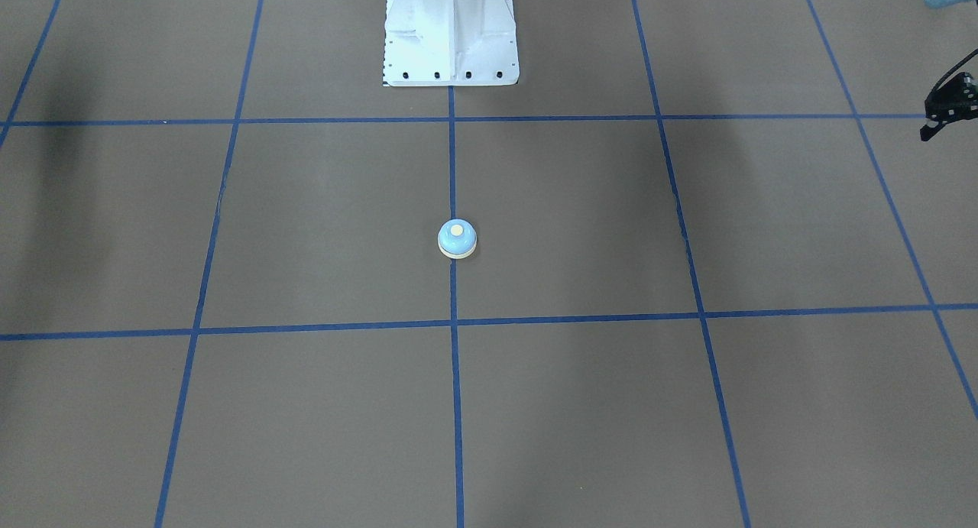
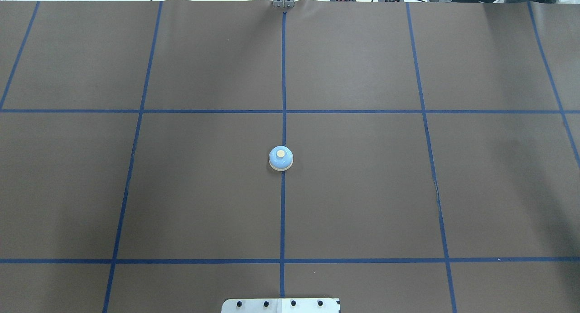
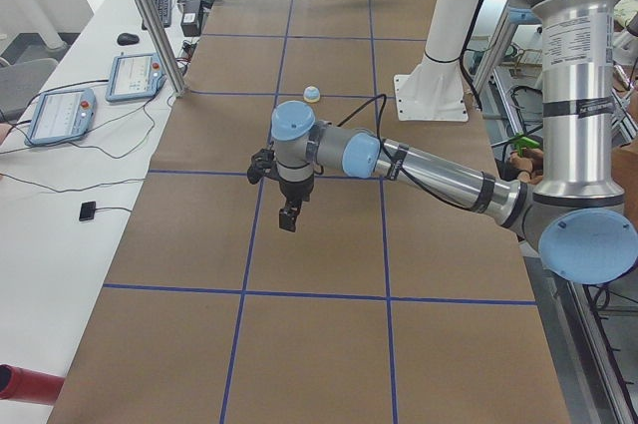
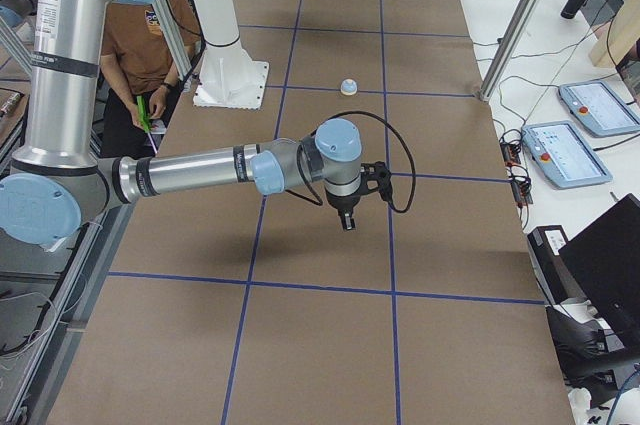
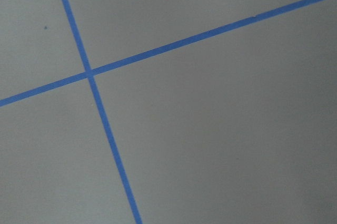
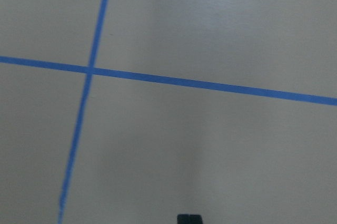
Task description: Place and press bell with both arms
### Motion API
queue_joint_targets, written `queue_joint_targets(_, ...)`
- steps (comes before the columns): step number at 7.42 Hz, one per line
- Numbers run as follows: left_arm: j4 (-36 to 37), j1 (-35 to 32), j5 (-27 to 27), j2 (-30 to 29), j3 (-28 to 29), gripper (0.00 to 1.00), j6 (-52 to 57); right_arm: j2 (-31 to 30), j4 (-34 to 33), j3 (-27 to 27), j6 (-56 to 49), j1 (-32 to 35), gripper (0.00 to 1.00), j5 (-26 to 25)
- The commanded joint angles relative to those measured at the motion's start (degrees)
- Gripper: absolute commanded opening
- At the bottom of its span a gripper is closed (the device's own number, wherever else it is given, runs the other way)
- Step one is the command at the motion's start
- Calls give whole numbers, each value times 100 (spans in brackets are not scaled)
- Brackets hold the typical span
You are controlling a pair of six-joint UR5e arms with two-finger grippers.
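The bell, light-blue with a cream button, stands upright on the table's centre line, alone; it also shows in the front view and small in both side views. My left arm reaches over the table's left end, its gripper pointing down above the brown surface, far from the bell. My right arm does the same at the right end, gripper pointing down. I cannot tell whether the left gripper is open or shut; the right one is shut. Both wrist views show only brown table and blue tape lines, save for a black fingertip at the bottom edge of the right one.
The white pedestal is bolted at the robot's side of the table. A black part of the left wrist shows at the front view's right edge. Control tablets lie on side tables. A person in orange sits behind the pedestal.
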Motion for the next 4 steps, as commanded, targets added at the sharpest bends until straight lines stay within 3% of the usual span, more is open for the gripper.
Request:
queue_joint_targets(1,-24,-360,-64,222,210,100,306,-360,1,10,-469,596,70,213)
queue_joint_targets(2,-24,-396,-64,267,272,100,306,-396,10,-7,-478,677,100,267)
queue_joint_targets(4,-68,-554,-143,241,334,100,289,-335,1,-34,-513,416,100,23)
